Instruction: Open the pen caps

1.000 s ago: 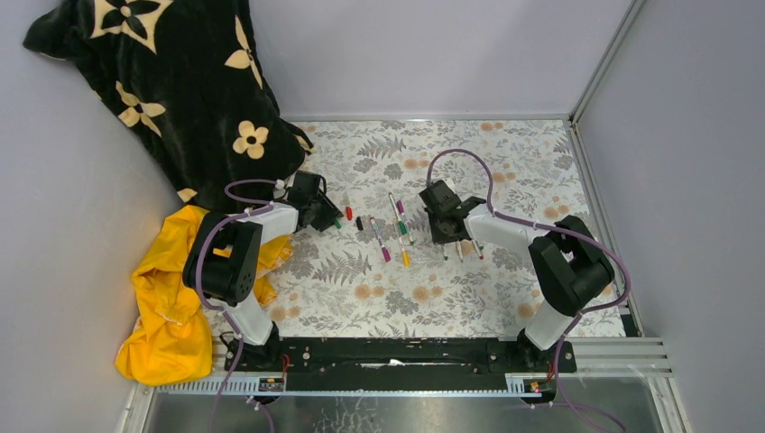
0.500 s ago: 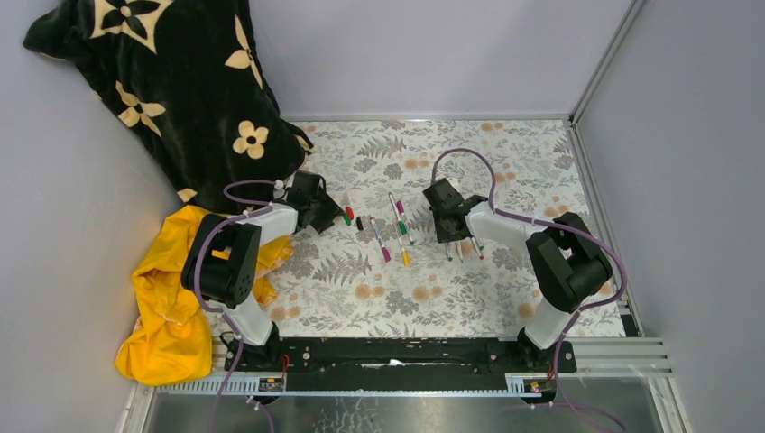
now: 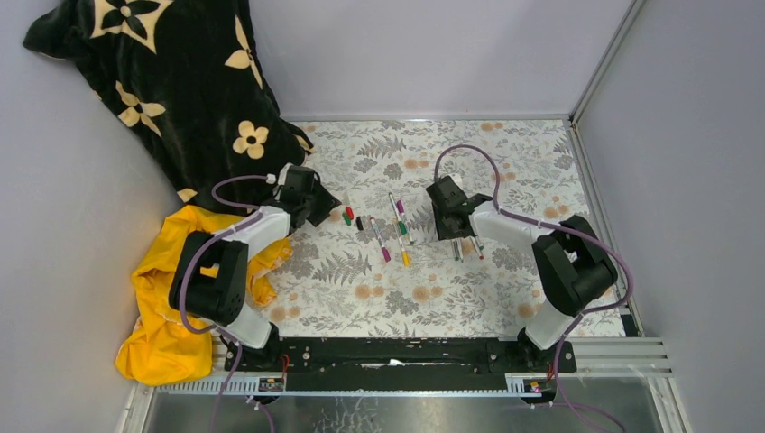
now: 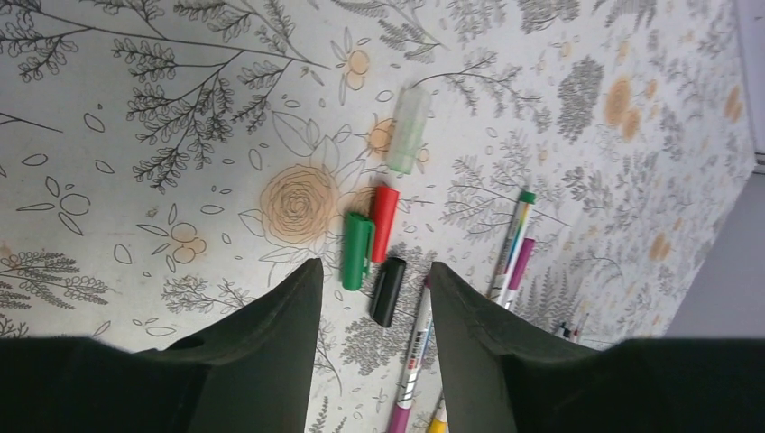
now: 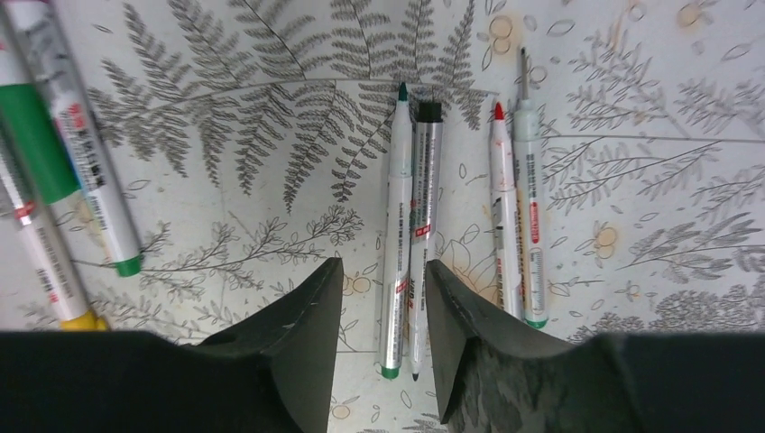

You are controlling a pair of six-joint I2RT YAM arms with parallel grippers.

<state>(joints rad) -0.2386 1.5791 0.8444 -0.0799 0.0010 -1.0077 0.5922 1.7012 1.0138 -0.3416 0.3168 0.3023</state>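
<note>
Flowered worktop (image 3: pixel 379 298) under both arms. The right fingers (image 5: pixel 316 298) stand parted and hold nothing, low over a row of uncapped pens. The green-tipped pen (image 5: pixel 395 234) and black-tipped pen (image 5: pixel 424 216) run straight into the gap between the fingers. The red-tipped pen (image 5: pixel 502 216) lies just outside one finger. Over to the left fingers (image 4: pixel 302 298), parted as well and empty. The black cap (image 4: pixel 389 290) sits right between the tips, with the green cap (image 4: pixel 357 250) and red cap (image 4: pixel 384 222) side by side just ahead. A pale cap (image 4: pixel 408 129) lies further ahead.
</note>
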